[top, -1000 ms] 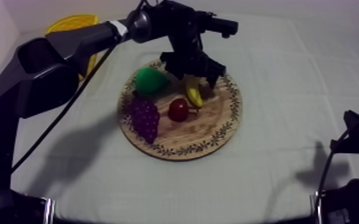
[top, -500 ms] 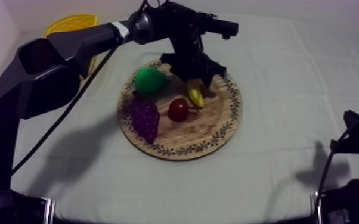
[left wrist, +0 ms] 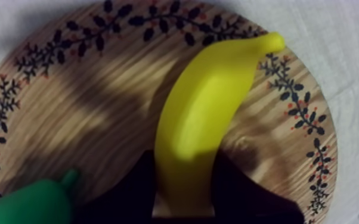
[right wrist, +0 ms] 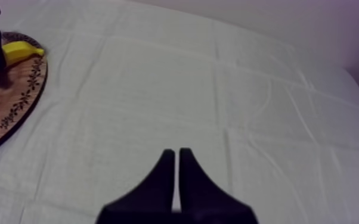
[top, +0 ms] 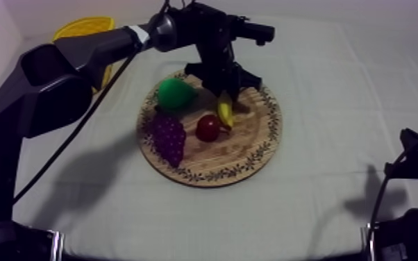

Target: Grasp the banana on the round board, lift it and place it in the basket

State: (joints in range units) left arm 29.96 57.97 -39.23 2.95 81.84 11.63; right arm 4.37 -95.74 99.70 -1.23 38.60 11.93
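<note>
Left gripper point(left wrist: 185, 182) first: its two black fingers sit tight against either side of the banana point(left wrist: 206, 107), clamped on it around its middle, while one end of the fruit curves away toward the board's patterned rim. From above, the left gripper point(top: 226, 94) hangs over the far side of the wooden board point(top: 250, 156), and the banana point(top: 224, 112) looks to be lying on the wood, not yet lifted.

So the step in hand, I'd say, is the lift. The grip is near the middle, with fruit sticking out on both sides. A straight, slow rise should do best, with the squeeze kept firm. The pear point(top: 173, 92) is just left of the banana and the small red fruit point(top: 207, 128) is just beside it on the near side, so it should go up before it goes sideways. The bunch of grapes point(top: 169, 135) lies further left on the board.

The yellow basket point(top: 80, 29) waits at the far left, partly behind the left arm, and I see nothing inside the part that shows. Over on the right, the right gripper point(right wrist: 176, 173) has its fingers pressed together on nothing, above bare cloth.
</note>
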